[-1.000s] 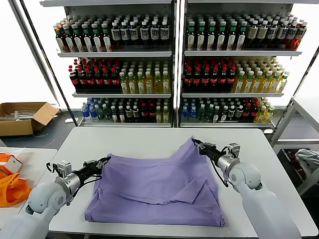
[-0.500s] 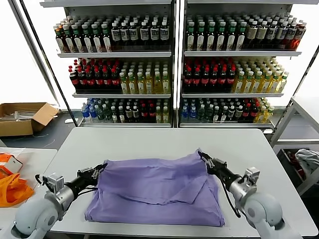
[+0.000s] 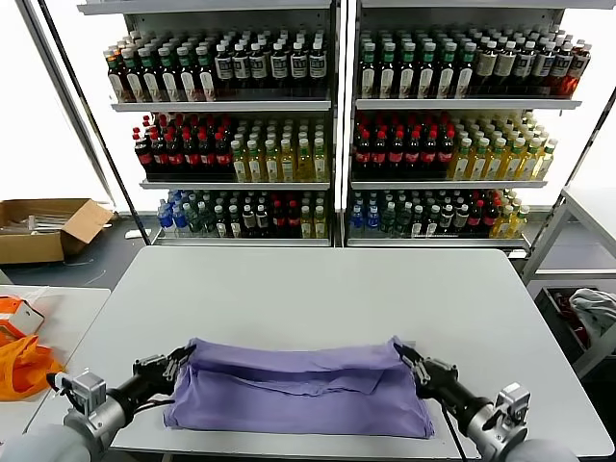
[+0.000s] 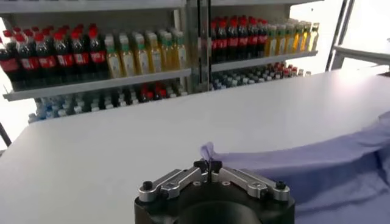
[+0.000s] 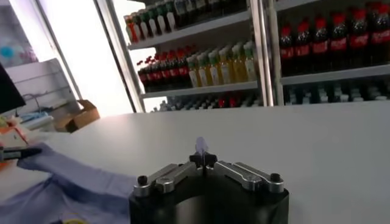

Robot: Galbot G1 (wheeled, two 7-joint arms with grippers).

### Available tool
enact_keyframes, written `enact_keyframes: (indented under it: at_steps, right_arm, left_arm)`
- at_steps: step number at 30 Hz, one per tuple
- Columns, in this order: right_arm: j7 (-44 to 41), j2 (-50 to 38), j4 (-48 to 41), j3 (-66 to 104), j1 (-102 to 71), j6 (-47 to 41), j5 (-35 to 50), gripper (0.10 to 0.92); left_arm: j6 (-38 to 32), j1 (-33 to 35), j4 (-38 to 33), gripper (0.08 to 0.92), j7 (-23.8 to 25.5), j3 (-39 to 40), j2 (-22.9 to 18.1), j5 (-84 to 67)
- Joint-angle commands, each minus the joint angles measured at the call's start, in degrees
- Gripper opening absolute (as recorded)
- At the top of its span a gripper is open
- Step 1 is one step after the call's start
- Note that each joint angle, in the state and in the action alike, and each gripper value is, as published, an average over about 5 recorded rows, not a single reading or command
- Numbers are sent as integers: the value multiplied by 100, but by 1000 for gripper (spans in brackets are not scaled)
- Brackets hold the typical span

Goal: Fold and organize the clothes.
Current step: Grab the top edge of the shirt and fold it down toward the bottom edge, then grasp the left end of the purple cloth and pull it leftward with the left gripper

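Purple T-shirt (image 3: 298, 390) — bottom layer on the white table (image 3: 318, 279), top layer's far edge held up above it, near the front edge, folded over into a long strip. Top layer pinched at both far corners. Left gripper (image 3: 181, 358) at the shirt's left corner, fingers pressed together on a small tuft of cloth. Right gripper (image 3: 406, 358) at the right corner, pinching cloth the same way. In each wrist view, just a tiny bit of purple poking up between the closed tips (image 4: 208, 163) (image 5: 202, 157).

Could go wrong from here: such a small pinch could slip out with a hard pull. Could also drag the whole shirt toward the table edge and off it, since the bottom layer sits close to the front. Uneven pull from one side — crooked fold, lumpy middle. Already some wrinkles along the top layer.

Around: shelves of drink bottles (image 3: 318, 135) behind the table, well apart. Cardboard box (image 3: 43, 226) on the floor to the left. Orange cloth (image 3: 21, 364) on the side table at left. Nothing in the way on the table itself.
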Motion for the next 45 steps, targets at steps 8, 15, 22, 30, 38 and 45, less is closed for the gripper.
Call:
enact_keyframes:
  at_steps: [8, 15, 22, 30, 38, 45]
  right_arm:
    - [110, -57, 133, 95, -573, 376, -982, 119]
    - [97, -60, -101, 584, 30, 1081, -920, 302]
    - [497, 276, -561, 1039, 690, 1813, -553, 501]
    - [620, 832, -936, 1579, 376, 2131, -614, 734]
    - [631, 852, -1063, 1844, 97, 2236, -624, 822]
    - [623, 810, -1068, 1895, 69, 2258, -600, 823]
  left_arm:
    - [-67, 551, -186, 114, 74, -284, -50, 790]
    - [-22, 397, -262, 294, -103, -733, 40, 510]
    - [-209, 464, -651, 494, -1100, -741, -259, -436]
    - [-488, 543, -517, 727, -2045, 219, -1571, 378]
    - [136, 453, -474, 821, -3045, 678, -1901, 161]
    - [175, 436, -259, 823, -3090, 856, -1981, 297]
